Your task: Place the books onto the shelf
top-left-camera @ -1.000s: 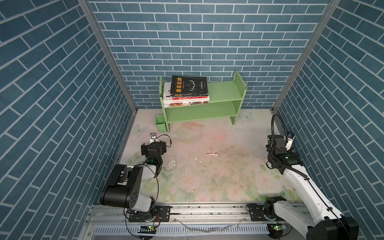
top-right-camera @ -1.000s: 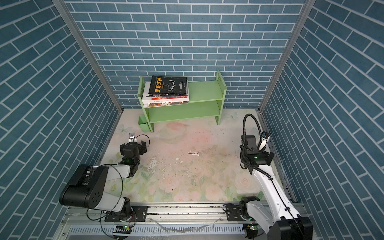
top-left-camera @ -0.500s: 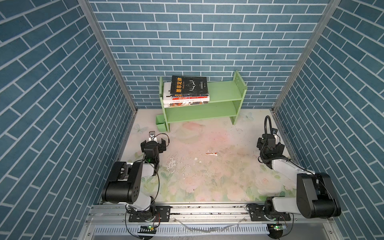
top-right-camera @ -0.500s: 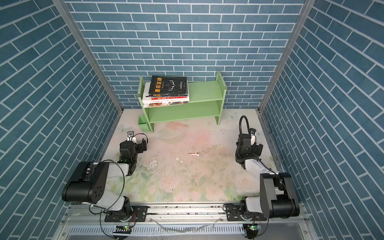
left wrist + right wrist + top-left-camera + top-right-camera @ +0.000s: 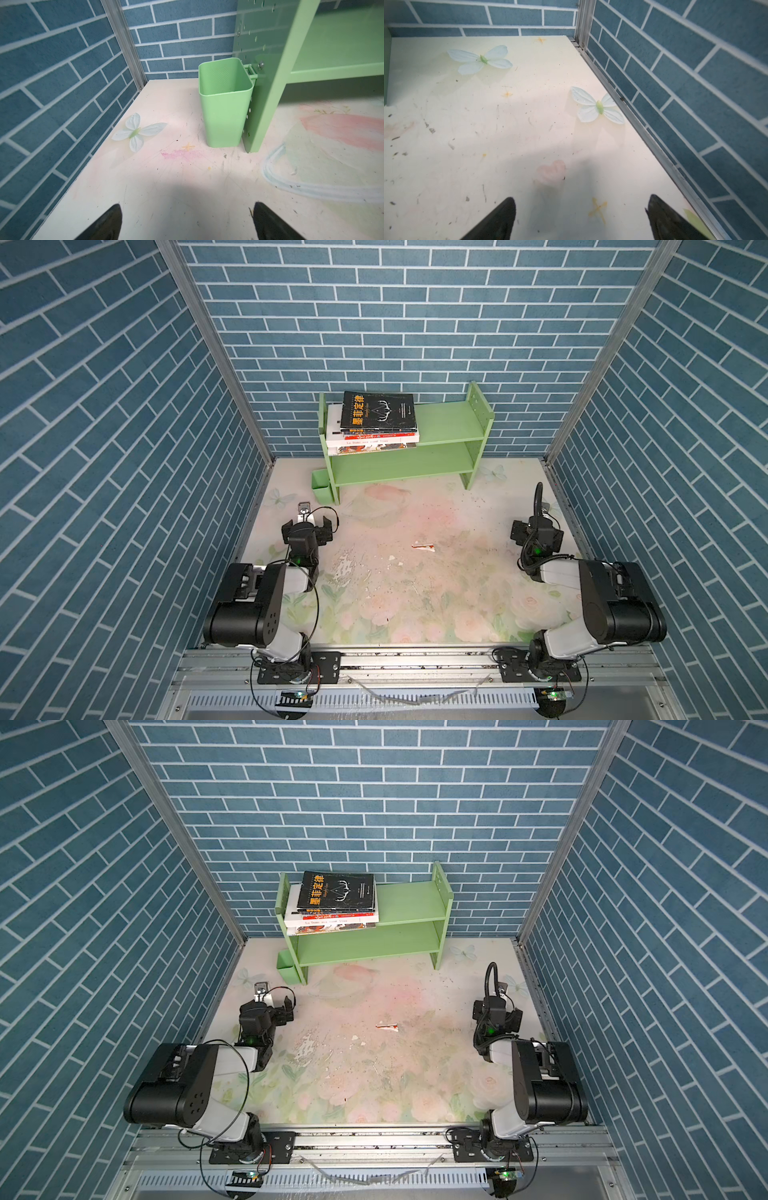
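The books (image 5: 376, 423) lie in one flat stack on the upper tier of the shelf (image 5: 449, 427), pushed to its left end beside the upright side panel. The black cover with gold characters (image 5: 378, 410) is on top and the lighter covers beneath it show a little toward the front. Lying flat against that panel, the stack has no way to topple sideways, and the rest of the tier and the whole lower tier are bare. No book shows on the table (image 5: 415, 593) in either top view, only a small torn scrap (image 5: 423, 546) near the middle, so the task looks finished. Both arms are folded low near the front rail, well apart from the shelf, which keeps them out of the way of the stack. The left gripper (image 5: 188, 207) has its jaws spread wide with nothing between them and faces the small green cup (image 5: 224, 99) hooked on the shelf's side panel. The right gripper (image 5: 582, 198) is equally spread and empty above bare tabletop by the wall.
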Controlling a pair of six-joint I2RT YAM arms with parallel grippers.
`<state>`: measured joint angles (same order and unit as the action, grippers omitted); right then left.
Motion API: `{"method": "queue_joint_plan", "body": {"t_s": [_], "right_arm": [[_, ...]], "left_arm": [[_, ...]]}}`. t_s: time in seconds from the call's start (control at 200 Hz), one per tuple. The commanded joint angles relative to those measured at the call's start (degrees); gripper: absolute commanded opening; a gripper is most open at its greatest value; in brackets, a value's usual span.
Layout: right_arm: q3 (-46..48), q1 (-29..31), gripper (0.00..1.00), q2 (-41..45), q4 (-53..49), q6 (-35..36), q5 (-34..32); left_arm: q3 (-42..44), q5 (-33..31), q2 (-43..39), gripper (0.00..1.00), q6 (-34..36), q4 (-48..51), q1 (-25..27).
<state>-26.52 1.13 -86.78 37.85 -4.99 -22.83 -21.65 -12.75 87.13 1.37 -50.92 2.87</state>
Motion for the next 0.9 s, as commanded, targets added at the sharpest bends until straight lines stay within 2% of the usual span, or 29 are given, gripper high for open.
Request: {"method": "queue_joint_plan", "body": {"t_s": [0.0,0.445,0.525,0.575,0.895], "right_arm": [[-0.63,-1.13,0.99,0.42,2.07,-1.33,4.4],[-1.07,-2.44,0.99,0.11,1.26,-2.04,7.27],[-0.99,-2.48,0.93,0.1,1.34,-1.97,7.2],[-0.99,-2.46,0.99,0.19,1.36,-1.79,7.07],[0.15,-2.27,0.99,0.94,2.77,-1.65,6.75]], "left_arm": [[0.45,0.03,0.4,1.0,0.39,-0.59,0.03],[0.38,0.1,0.48,1.0,0.3,-0.41,0.03],[0.38,0.03,0.49,1.0,0.29,-0.41,0.03],[0.37,-0.07,0.49,1.0,0.3,-0.41,0.03],[0.35,-0.07,0.54,1.0,0.3,-0.41,0.03]]}}
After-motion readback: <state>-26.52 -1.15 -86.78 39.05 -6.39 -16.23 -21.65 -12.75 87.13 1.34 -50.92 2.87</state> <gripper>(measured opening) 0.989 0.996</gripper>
